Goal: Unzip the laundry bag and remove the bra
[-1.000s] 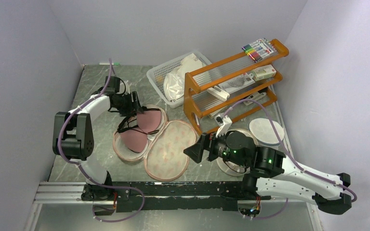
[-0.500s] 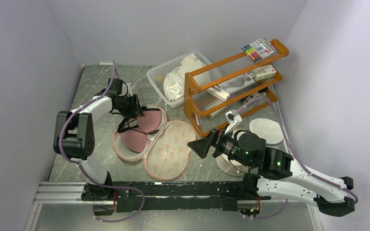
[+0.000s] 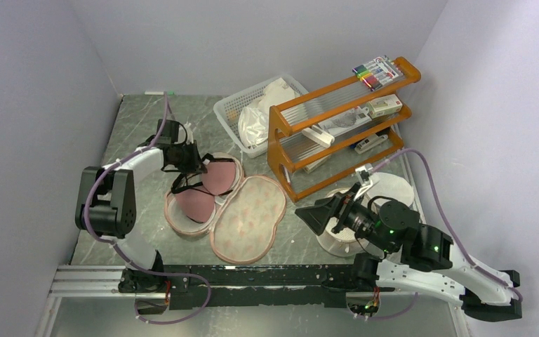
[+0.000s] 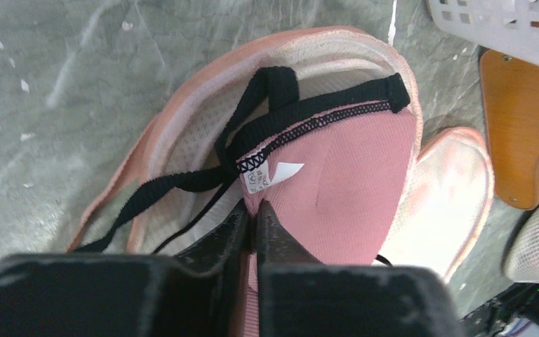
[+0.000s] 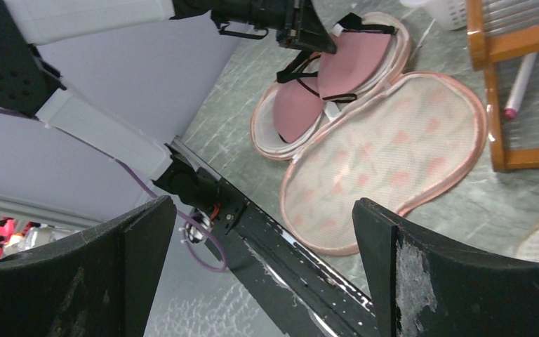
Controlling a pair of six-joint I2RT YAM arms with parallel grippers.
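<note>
Laundry bag lies unzipped, spread flat; bra sits in its far-left half, left gripper jaws pinched on bra's centre edge; right gripper jaws wide, near bag.

1. A robot lab test cell: plain pale-lilac wall panels box in a grey marble-patterned worktop at its far, left and right edges;
2. a black-and-aluminium mounting rail spans the near edge, carrying white-and-black robot arms trailing purple cables.
</note>
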